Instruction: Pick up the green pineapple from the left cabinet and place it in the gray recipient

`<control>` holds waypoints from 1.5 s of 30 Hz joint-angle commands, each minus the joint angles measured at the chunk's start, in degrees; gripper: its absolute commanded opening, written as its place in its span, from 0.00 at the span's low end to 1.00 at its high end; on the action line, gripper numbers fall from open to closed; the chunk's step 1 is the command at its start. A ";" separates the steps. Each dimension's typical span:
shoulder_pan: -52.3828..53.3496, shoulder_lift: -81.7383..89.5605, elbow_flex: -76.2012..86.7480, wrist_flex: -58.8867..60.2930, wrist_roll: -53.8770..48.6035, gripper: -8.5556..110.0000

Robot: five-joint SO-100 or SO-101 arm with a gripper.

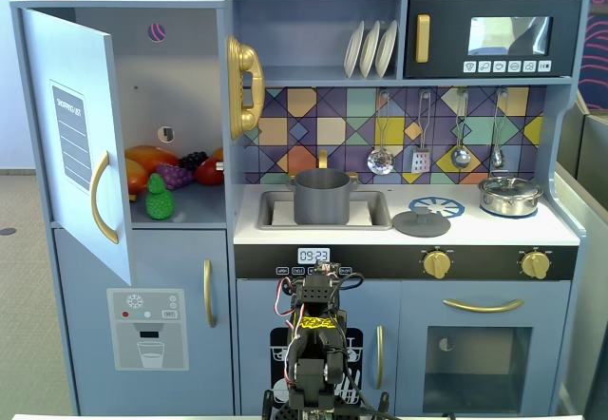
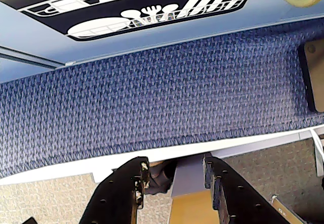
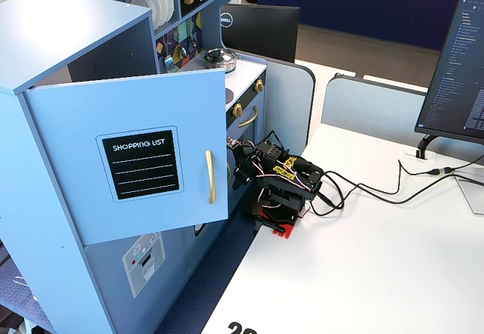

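The green pineapple (image 1: 160, 199) stands at the front of the shelf inside the left cabinet (image 1: 176, 106). The cabinet's pale blue door (image 1: 81, 144) is swung wide open; its shopping-list face (image 3: 144, 164) shows in a fixed view. The gray recipient (image 1: 322, 197) sits in the sink basin on the counter. My arm (image 1: 313, 344) is folded low in front of the kitchen, well below the shelf and the counter. In the wrist view my gripper (image 2: 175, 162) is open and holds nothing. It points down at the white table edge and the blue carpet.
Purple grapes (image 1: 174, 175) and orange-red fruits (image 1: 147, 159) lie behind the pineapple. A gray lid (image 1: 421, 222) and a shiny steel pot (image 1: 509, 195) sit on the counter right of the sink. A gold phone (image 1: 244, 85) hangs beside the cabinet. A monitor (image 3: 454, 77) and cables (image 3: 378, 190) occupy the white table.
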 commanded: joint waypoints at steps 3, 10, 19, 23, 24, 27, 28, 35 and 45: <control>3.16 -0.26 0.09 10.28 -1.49 0.07; 3.16 -0.26 0.09 10.28 -2.11 0.07; -20.92 -0.97 -7.82 2.29 -0.62 0.07; -45.26 -5.80 -26.37 -5.45 2.99 0.07; -47.72 -7.73 -30.23 -9.67 1.93 0.07; -48.78 -8.79 -33.49 -26.98 -7.29 0.07; -48.78 -8.53 -32.43 -34.01 -8.35 0.07; -46.05 -8.44 -30.23 -49.13 -5.36 0.11; -44.03 -13.45 -29.00 -67.06 -8.00 0.20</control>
